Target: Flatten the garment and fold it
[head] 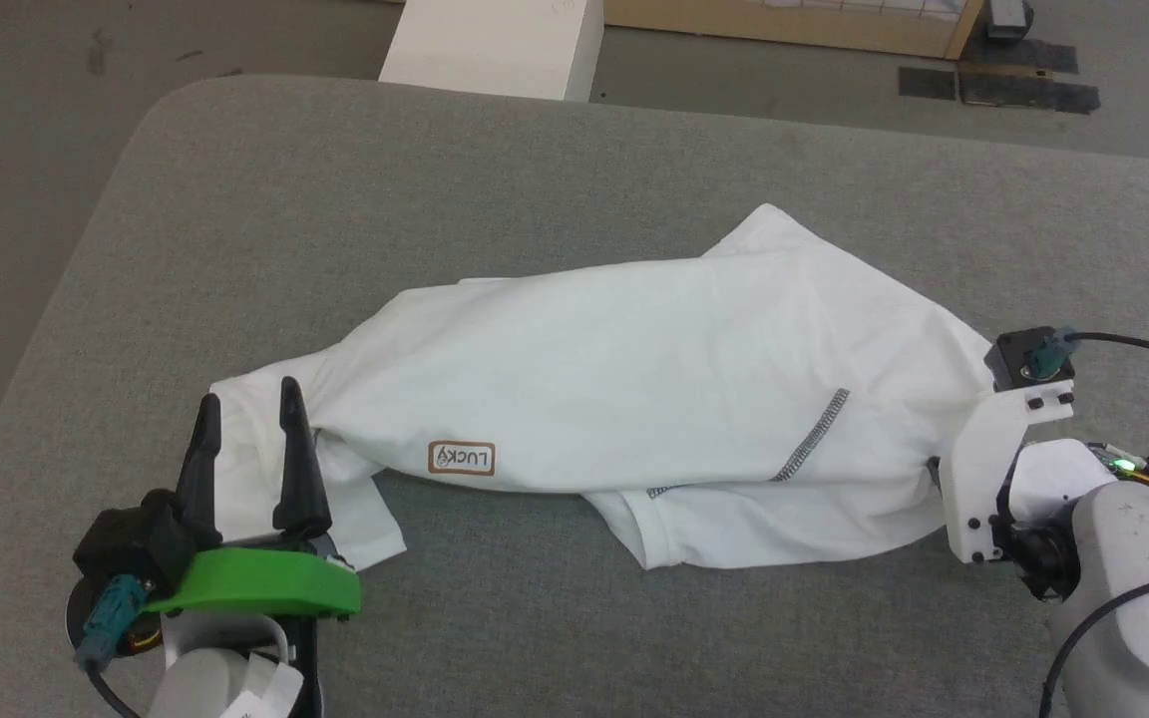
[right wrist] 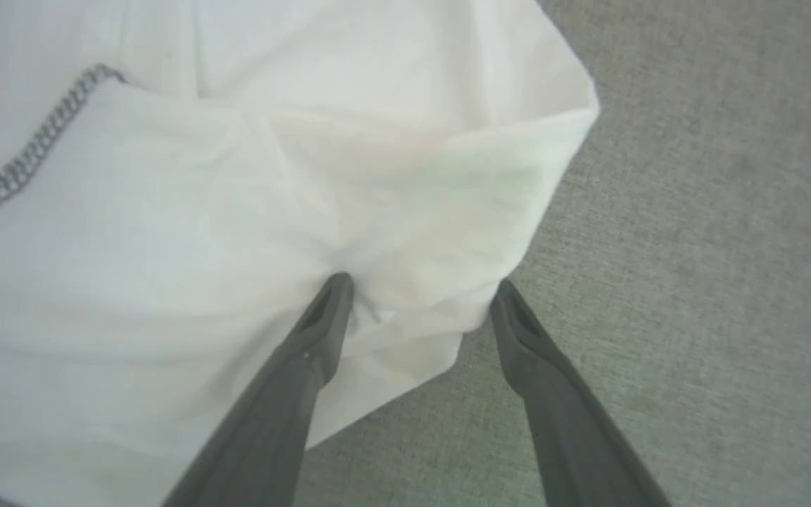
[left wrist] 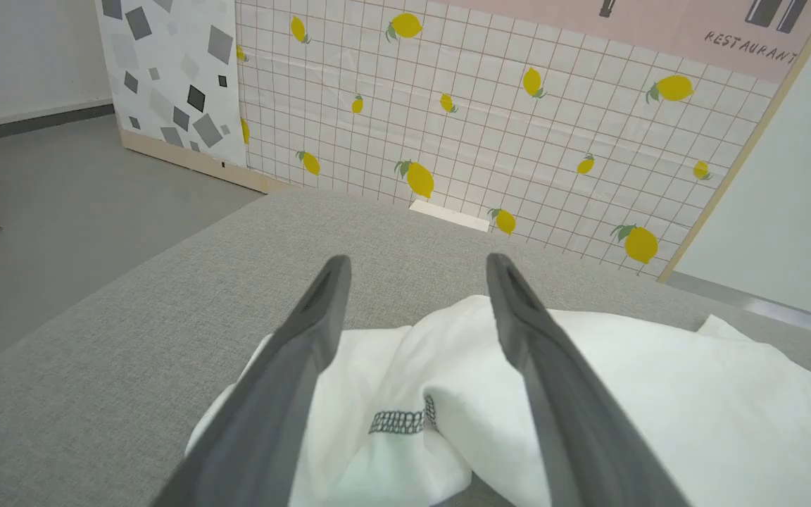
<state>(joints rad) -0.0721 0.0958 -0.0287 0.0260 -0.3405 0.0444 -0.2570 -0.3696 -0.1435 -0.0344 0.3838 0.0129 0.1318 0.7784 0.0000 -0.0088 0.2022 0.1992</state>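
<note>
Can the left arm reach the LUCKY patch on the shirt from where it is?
Probably yes. The left gripper is open at the left end of the garment, and the LUCKY patch lies exposed on top just to its right, nothing lying over it.

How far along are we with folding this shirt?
Done: nothing yet; the garment lies bunched and twisted on the table. In hand: the left tool and right tool, both open, sit at its opposite ends, not gripping. Remaining: grasp, spread flat, then fold.
</note>
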